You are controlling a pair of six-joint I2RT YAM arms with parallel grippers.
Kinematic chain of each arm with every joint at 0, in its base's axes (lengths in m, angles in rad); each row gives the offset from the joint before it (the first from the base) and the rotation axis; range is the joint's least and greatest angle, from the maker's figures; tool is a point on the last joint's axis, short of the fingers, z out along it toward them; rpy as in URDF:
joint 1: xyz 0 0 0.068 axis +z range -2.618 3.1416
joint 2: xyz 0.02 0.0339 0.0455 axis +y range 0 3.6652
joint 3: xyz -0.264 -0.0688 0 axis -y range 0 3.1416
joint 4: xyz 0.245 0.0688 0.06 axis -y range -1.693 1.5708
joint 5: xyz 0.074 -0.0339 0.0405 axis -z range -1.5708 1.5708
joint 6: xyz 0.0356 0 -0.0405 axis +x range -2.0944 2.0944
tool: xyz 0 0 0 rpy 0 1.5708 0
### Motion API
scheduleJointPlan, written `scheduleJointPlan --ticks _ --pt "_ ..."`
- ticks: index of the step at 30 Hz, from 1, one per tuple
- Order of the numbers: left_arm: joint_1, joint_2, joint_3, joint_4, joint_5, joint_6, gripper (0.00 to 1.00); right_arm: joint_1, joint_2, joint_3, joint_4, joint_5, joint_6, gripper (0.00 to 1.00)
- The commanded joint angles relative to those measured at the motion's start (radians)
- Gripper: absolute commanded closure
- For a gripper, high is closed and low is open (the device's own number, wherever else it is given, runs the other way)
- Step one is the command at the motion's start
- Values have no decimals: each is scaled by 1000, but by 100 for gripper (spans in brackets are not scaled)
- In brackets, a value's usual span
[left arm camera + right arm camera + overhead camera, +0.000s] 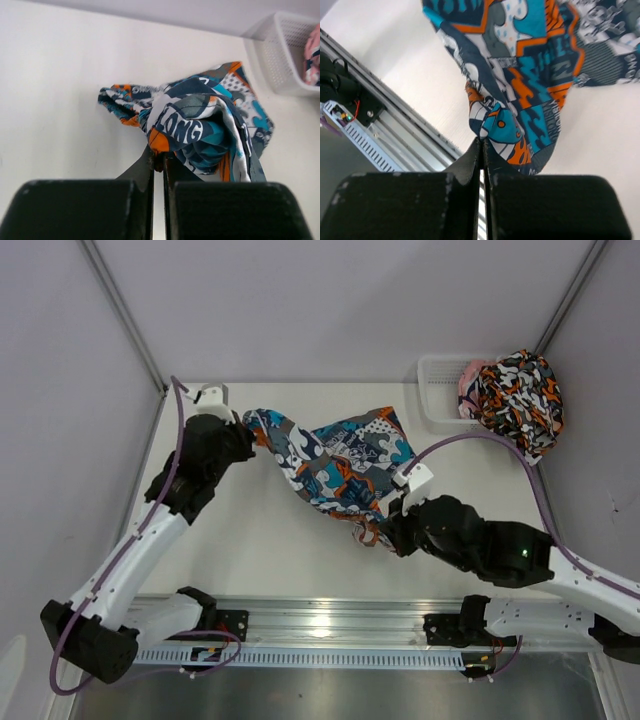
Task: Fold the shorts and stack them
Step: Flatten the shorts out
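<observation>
The teal-blue, orange and white shorts [335, 465] hang crumpled and stretched between my two grippers above the table middle. My left gripper [248, 430] is shut on their far left edge; the left wrist view shows the orange hem of the shorts [192, 132] pinched at the fingertips [159, 159]. My right gripper [385, 532] is shut on a near corner of the shorts [520, 85], which bunch just past its fingertips [482, 142]. The blotched orange, black and white shorts [520, 390] lie heaped over the white basket [440, 390] at the back right.
The metal rail [330, 625] with both arm bases runs along the near table edge, also visible as the rail [395, 120] in the right wrist view. The white basket [282, 55] stands against the back wall. White walls close in the table on three sides.
</observation>
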Motion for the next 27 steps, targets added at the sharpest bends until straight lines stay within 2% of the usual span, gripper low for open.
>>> scheduleJointPlan --ticks 1,11,19,27 --pt "9 -93 131 -80 27 64 100 -34 10 108 -57 -31 -117 100" --pt "8 -295 259 -126 134 165 100 -48 24 426 -134 -68 -221 100" --pt "9 -334 432 -312 105 190 100 -48 68 653 -222 -57 -274 100" --pt "9 -394 463 -337 113 180 100 -49 42 707 -241 -163 -283 100"
